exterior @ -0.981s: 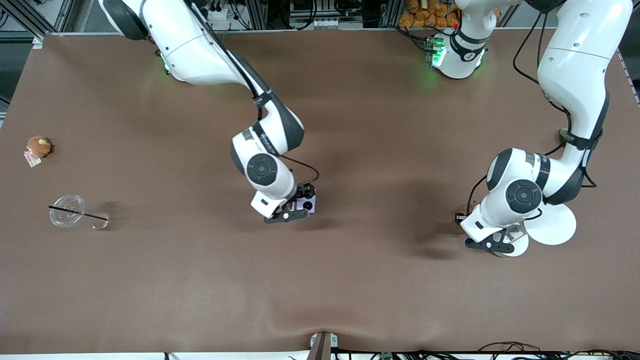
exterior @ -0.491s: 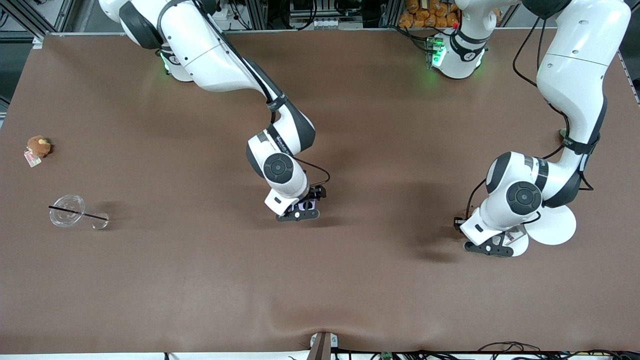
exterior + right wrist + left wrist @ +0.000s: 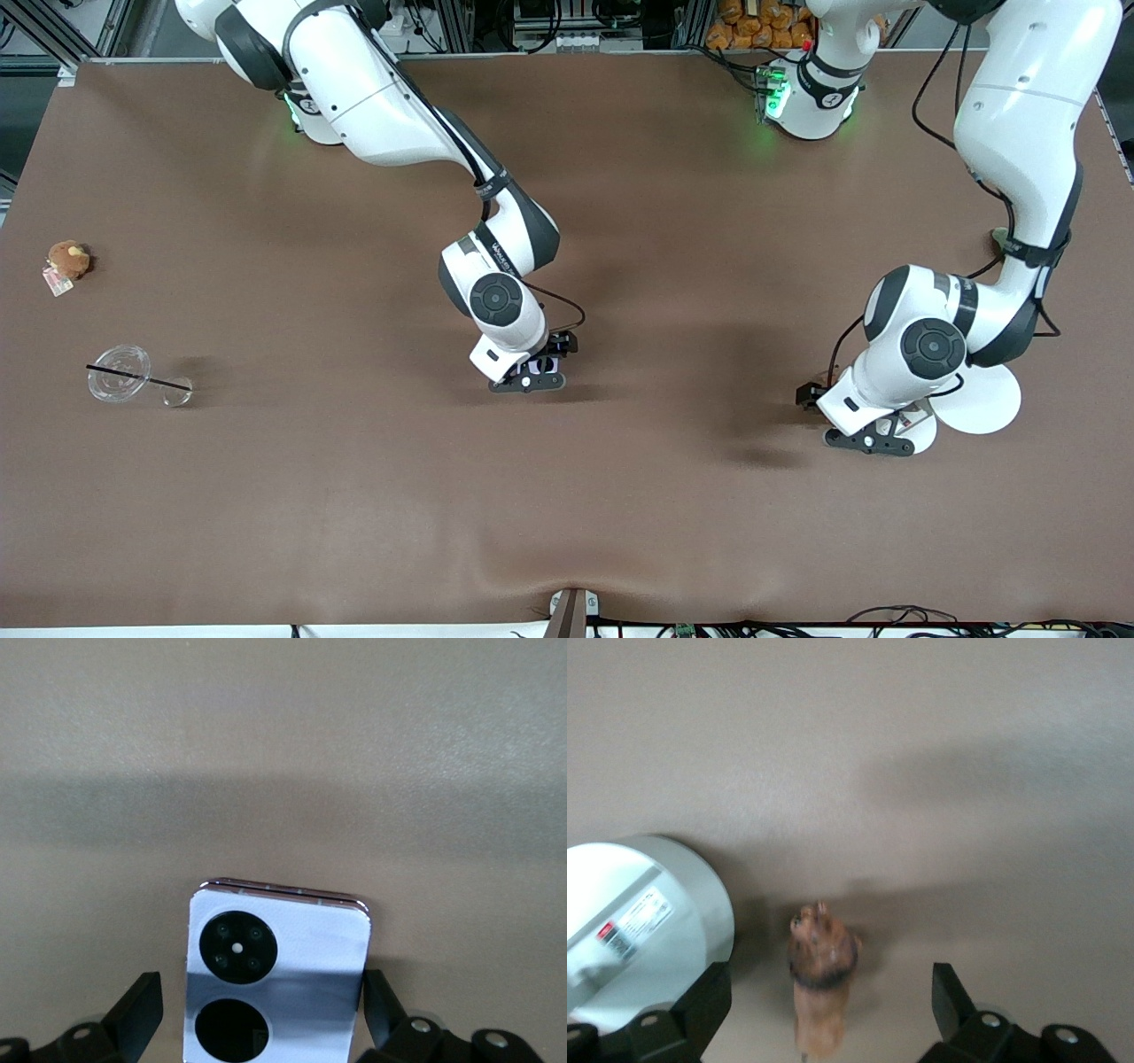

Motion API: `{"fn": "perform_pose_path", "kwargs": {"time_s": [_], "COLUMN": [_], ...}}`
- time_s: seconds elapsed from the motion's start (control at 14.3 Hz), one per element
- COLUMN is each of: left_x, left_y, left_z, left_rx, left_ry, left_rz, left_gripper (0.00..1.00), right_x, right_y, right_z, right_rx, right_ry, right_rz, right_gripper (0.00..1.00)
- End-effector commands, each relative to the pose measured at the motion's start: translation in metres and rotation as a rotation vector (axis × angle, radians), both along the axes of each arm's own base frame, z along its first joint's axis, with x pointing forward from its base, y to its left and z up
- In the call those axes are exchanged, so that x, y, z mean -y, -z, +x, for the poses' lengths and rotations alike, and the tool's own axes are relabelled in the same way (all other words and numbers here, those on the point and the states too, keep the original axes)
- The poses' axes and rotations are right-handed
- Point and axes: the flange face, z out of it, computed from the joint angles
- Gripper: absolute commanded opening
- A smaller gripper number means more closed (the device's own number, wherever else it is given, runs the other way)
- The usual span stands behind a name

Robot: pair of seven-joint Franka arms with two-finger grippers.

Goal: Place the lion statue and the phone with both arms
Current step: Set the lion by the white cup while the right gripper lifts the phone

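Note:
The lion statue (image 3: 822, 974), a small reddish-brown figurine, lies on the brown table under the spread fingers of my left gripper (image 3: 828, 1019), which is open and raised above it. In the front view the left gripper (image 3: 846, 416) hides the statue. The lavender phone (image 3: 276, 979), with two black camera circles facing up, lies flat between the fingers of my right gripper (image 3: 261, 1014), which is open and straddles it. In the front view the right gripper (image 3: 542, 362) is low at the table's middle, with only a sliver of the phone (image 3: 537, 365) showing.
A white round box (image 3: 647, 912) stands right beside the statue; in the front view the box (image 3: 921, 430) and its lid (image 3: 979, 403) lie next to the left gripper. A brown plush (image 3: 68, 259) and a clear cup lid with straw (image 3: 120, 374) lie at the right arm's end.
My right gripper moved toward the left arm's end and came down around the phone. My left gripper shifted slightly, opened and is rising off the statue.

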Motion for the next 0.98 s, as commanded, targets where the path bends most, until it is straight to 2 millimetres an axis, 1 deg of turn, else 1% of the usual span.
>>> {"fn": "perform_pose_path", "kwargs": {"time_s": [0.0,0.14,0.21,0.28,0.35,0.42,0.49,0.56,0.63,0.7,0.77,0.84,0.91], "left_x": [0.015,0.027,0.031,0.033,0.032,0.033,0.037,0.035,0.033,0.032,0.027,0.023,0.023], "left_y": [-0.057,-0.091,-0.112,-0.134,-0.155,-0.176,-0.197,-0.216,-0.229,-0.239,-0.254,-0.277,-0.292], "left_z": [-0.015,-0.023,-0.027,-0.029,-0.028,-0.029,-0.031,-0.032,-0.034,-0.036,-0.038,-0.042,-0.046], "left_rx": [-0.017,-0.022,-0.019,-0.018,-0.021,-0.03,-0.045,-0.066,-0.09,-0.111,-0.114,-0.086,-0.062], "left_ry": [0.023,0.037,0.038,0.032,0.02,0.008,-0.009,-0.032,-0.051,-0.062,-0.076,-0.088,-0.092], "left_rz": [0.068,0.09,0.104,0.118,0.132,0.136,0.124,0.106,0.09,0.083,0.086,0.088,0.09], "left_gripper": [1.0,1.0,1.0,1.0,1.0,1.0,1.0,1.0,1.0,1.0,1.0,1.0,1.0], "right_x": [-0.007,-0.005,-0.004,-0.003,0.0,0.004,0.006,0.012,0.022,0.031,0.05,0.076,0.095], "right_y": [0.005,0.006,0.008,0.007,0.008,0.004,-0.003,-0.013,-0.022,-0.026,-0.037,-0.059,-0.066], "right_z": [0.002,0.003,0.002,0.003,0.005,0.009,0.011,0.018,0.024,0.027,0.039,0.055,0.061], "right_rx": [0.019,0.047,0.054,0.053,0.052,0.051,0.053,0.056,0.036,0.008,-0.008,-0.027,-0.06], "right_ry": [0.007,-0.029,-0.042,-0.037,-0.034,-0.028,-0.024,-0.013,0.006,0.019,0.059,0.112,0.13], "right_rz": [-0.013,-0.049,-0.063,-0.062,-0.063,-0.063,-0.061,-0.057,-0.06,-0.073,-0.063,-0.038,-0.048], "right_gripper": [0.83,0.74,0.54,0.27,0.07,0.0,0.0,0.0,0.0,0.0,0.0,0.0,0.0]}}
